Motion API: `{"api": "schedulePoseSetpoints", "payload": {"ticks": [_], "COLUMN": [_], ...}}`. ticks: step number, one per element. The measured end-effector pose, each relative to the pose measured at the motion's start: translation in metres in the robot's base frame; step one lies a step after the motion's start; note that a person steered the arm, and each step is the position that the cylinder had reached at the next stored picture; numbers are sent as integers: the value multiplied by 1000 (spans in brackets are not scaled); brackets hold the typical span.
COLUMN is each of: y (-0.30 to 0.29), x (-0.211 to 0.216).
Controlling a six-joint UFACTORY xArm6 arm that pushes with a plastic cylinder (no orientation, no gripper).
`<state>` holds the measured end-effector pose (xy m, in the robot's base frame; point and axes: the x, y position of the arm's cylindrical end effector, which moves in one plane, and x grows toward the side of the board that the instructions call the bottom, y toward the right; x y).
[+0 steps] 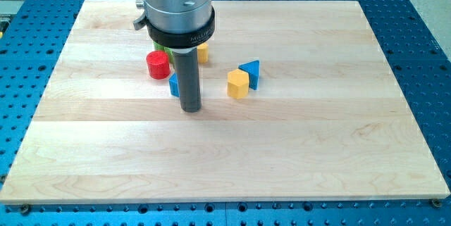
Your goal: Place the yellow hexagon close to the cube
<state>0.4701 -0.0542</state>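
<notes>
Near board centre, the yellow hexagon is sitting at three o'clock from my tip, apart from it. The rod, having no jaws, is gripping nothing. A blue triangular block is touching the hexagon at one o'clock. A blue block, its shape hidden, is peeking out at the rod's nine o'clock; a red cylinder is standing at eleven o'clock.

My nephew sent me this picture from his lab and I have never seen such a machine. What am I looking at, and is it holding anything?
It is a robot arm seen by one camera; where that camera is mounted is not on record. The arm has no claw. It ends in a dark rod, and the rod's lower end, my tip, slides over a wooden board to push small blocks. Nothing is held. On the board lie a red cylinder, a yellow hexagon touching a blue triangular block, a blue block partly hidden behind the rod, and a yellow block and a green one mostly hidden under the arm. The tip stands just right of the hidden blue block, left of the hexagon.
</notes>
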Motion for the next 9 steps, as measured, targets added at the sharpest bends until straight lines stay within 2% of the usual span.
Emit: {"api": "schedulePoseSetpoints", "payload": {"ticks": [3,4,5,7,9], "y": [10,54,57,66,126], "x": [-9,-15,-13,37,29]}}
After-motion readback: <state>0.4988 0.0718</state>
